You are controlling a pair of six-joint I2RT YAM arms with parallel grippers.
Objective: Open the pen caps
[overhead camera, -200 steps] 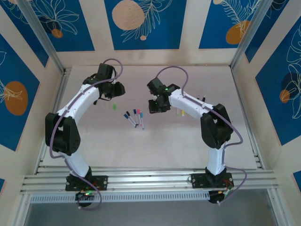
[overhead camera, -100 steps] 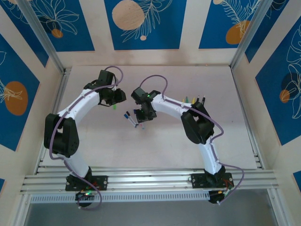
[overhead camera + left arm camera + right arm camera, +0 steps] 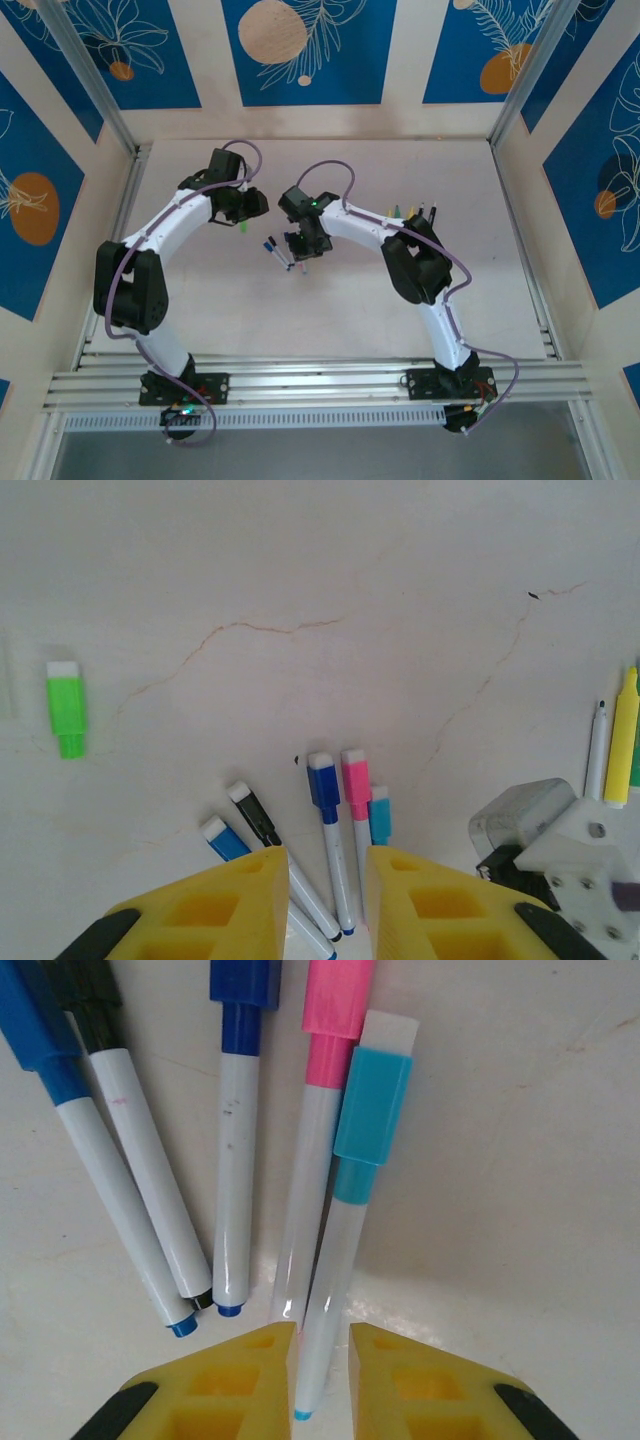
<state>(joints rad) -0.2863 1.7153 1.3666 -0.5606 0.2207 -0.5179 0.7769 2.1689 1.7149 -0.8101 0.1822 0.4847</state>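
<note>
Several small white-barrelled pens (image 3: 283,250) lie fanned on the table. Their pen caps are on: blue (image 3: 225,840), black (image 3: 255,815), dark blue (image 3: 324,780), pink (image 3: 356,777) and cyan (image 3: 380,815). My right gripper (image 3: 322,1360) is low over their tail ends. The cyan pen's barrel (image 3: 335,1260) lies between its jaws, against the left finger (image 3: 262,1372), with a narrow gap to the right one. The cyan cap (image 3: 372,1105) points away from me. My left gripper (image 3: 327,880) hovers open above the pens' cap end, holding nothing.
A loose green cap (image 3: 67,708) lies left of the fan, close to my left gripper (image 3: 245,213). Longer yellow (image 3: 622,738) and other pens (image 3: 410,212) lie to the right, behind my right arm. Wooden walls ring the table.
My right arm moved a short way left and down onto the pen fan, and its jaws narrowed around the cyan pen. The left gripper shifted slightly toward the pens.
</note>
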